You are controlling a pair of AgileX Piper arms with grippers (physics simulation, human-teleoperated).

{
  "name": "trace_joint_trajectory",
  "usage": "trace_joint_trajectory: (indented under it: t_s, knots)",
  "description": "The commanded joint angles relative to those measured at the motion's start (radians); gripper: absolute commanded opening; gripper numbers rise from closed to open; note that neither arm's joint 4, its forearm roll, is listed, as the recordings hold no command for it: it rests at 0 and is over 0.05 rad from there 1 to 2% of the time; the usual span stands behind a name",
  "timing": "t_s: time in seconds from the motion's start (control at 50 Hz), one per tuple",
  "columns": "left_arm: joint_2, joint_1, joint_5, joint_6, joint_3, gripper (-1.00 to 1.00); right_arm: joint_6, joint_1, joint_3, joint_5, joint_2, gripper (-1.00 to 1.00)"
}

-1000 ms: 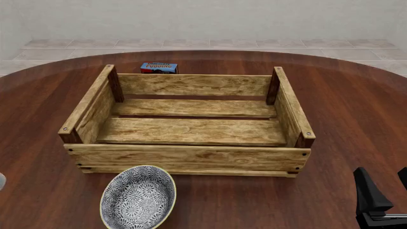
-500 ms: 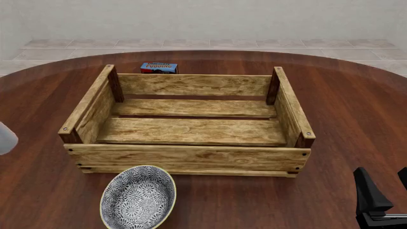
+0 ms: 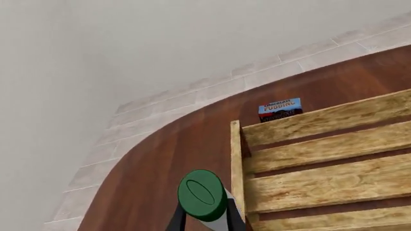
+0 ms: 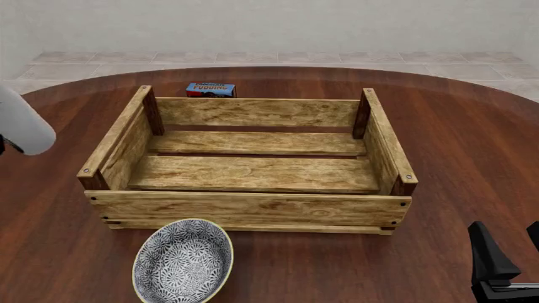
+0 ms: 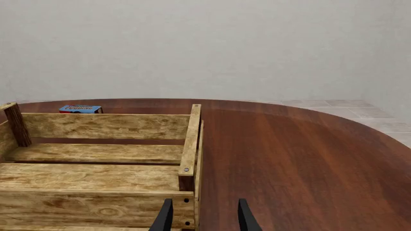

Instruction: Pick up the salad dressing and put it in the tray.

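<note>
The salad dressing (image 4: 24,129), a white bottle, hangs tilted in the air at the far left, just outside the left wall of the tray (image 4: 252,203). In the left wrist view its green cap (image 3: 203,194) points toward the camera. My left gripper (image 3: 204,220) is shut on the bottle's body, beside the tray's left wall (image 3: 237,163). The tray is a light-wood slatted crate with nothing in it. My right gripper (image 4: 509,252) is open and empty, low at the front right. It also shows in the right wrist view (image 5: 204,217), near the tray's right front corner (image 5: 186,179).
A small blue-and-red pudding box (image 4: 209,89) stands behind the tray's back wall. A blue-white patterned bowl (image 4: 183,262) sits against the tray's front wall at the left. The round dark wood table (image 4: 471,158) ends at a tiled floor beyond.
The bottle has come in from the left edge of the front view, rising and moving right toward the tray's left wall. The right gripper has not moved.
</note>
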Motion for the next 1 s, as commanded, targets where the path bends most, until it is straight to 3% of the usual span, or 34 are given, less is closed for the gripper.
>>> trace_joint_trajectory:
  t_s: [0.02,0.52,1.0]
  knots:
    - [0.077,-0.098,-0.056,0.016,-0.059,-1.0,0.0,0.0,0.0,0.0,0.0,1.0]
    - [0.285,-0.317,-0.203,0.01,-0.105,-1.0,0.0,0.0,0.0,0.0,0.0,1.0]
    - [0.456,-0.458,-0.291,-0.041,-0.163,-1.0,0.0,0.0,0.0,0.0,0.0,1.0]
